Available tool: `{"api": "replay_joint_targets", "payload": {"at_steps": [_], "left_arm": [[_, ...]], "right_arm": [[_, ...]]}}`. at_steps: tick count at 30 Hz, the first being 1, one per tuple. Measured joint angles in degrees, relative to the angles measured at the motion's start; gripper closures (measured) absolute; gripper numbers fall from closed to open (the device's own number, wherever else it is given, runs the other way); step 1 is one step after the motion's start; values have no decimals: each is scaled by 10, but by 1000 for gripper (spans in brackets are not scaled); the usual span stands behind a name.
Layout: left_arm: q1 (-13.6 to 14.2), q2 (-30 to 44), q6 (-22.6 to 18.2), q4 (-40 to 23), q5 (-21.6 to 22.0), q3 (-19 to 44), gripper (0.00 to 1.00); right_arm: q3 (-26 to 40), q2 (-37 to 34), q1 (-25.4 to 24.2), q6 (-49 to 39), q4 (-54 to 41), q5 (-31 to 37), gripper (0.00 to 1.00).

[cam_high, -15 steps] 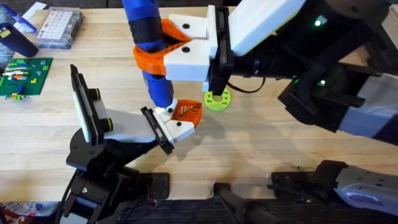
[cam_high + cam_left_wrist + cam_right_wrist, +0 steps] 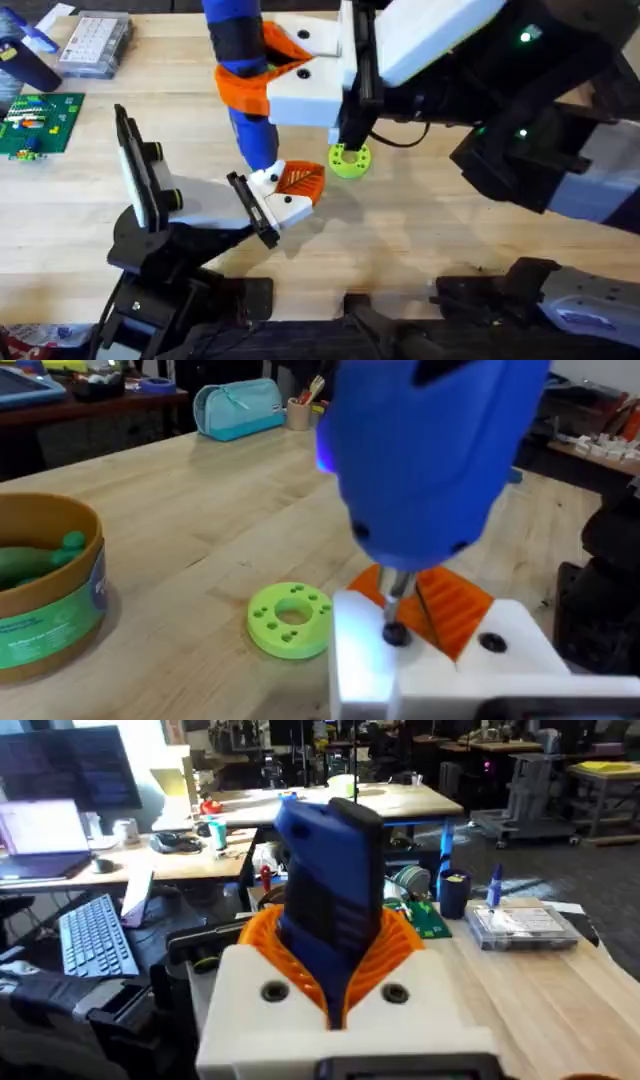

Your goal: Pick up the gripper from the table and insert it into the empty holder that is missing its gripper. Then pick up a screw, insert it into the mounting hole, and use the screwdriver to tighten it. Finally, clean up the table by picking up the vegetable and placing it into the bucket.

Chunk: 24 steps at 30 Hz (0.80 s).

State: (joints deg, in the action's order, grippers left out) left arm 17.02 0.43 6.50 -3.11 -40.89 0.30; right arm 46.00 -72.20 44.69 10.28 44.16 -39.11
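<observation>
My right gripper (image 2: 255,68), white with orange pads, is shut on the blue screwdriver (image 2: 245,110), which stands nearly upright. The screwdriver (image 2: 330,890) rises between the right gripper's (image 2: 335,965) pads. Its silver tip rests on the small white gripper block with the orange ribbed pad (image 2: 295,185). That block sits on the black rail (image 2: 252,210) of the holder (image 2: 200,205), the white hand body on my left arm. Under the screwdriver (image 2: 430,450), the bit meets a dark screw (image 2: 395,632) in the white block (image 2: 440,660).
A green perforated disc (image 2: 348,160) lies just right of the block. A brown bucket (image 2: 55,610) with something green inside stands off to one side. A parts box (image 2: 95,40) and a green brick plate (image 2: 35,125) are at the far left. A teal pouch (image 2: 240,405) lies beyond.
The right gripper and screwdriver have shifted very slightly. The tip stays on the gripper block, and the holder has not visibly moved.
</observation>
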Motion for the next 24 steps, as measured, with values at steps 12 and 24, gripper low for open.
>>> {"api": "replay_joint_targets", "payload": {"at_steps": [12, 24], "left_arm": [[0, 0, 0, 0, 0, 0, 988], [0, 0, 0, 0, 0, 0, 988]], "right_arm": [[-2, 8, -1, -4, 40, 8, 963], [-2, 71, -21, 5, -35, -21, 963]]}}
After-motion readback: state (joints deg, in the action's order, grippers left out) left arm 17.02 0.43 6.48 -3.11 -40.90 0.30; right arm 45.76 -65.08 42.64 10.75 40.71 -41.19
